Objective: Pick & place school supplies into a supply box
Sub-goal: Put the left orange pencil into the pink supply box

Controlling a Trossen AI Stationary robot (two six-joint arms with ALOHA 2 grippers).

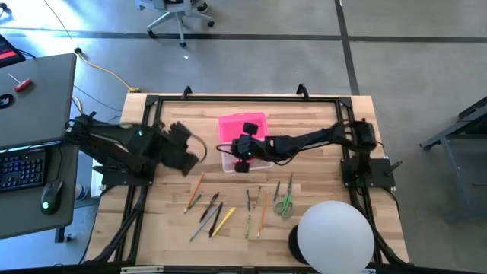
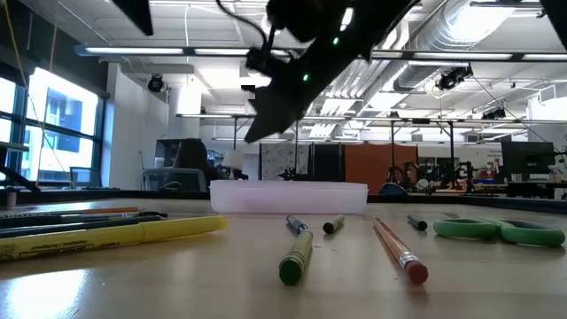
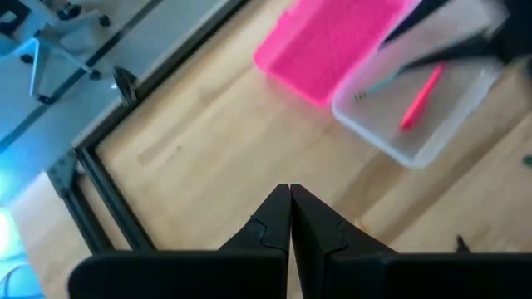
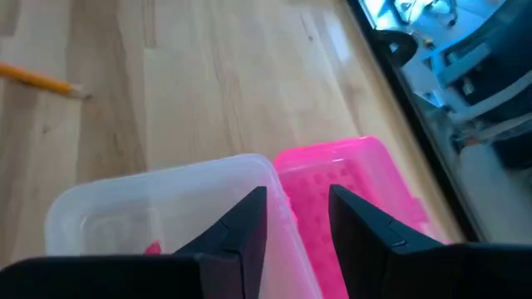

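Observation:
The clear supply box (image 1: 255,161) rests on its base mid-table, and its pink lid (image 1: 242,125) lies flat against the box's far side. A pink-red pen (image 3: 420,95) lies inside the box. Several pens and pencils (image 1: 207,207) and the green-handled scissors (image 1: 285,202) lie on the wood nearer the front edge. My right gripper (image 4: 298,208) hovers open over the box where it meets the lid, with nothing between its fingers. My left gripper (image 3: 289,199) is shut and empty, raised above bare wood left of the box.
A large white dome (image 1: 335,236) stands at the table's near right corner. A black frame (image 1: 228,97) runs along the table's edges. One orange pencil (image 4: 41,80) lies apart from the box. Bare wood lies between the box and the row of pens.

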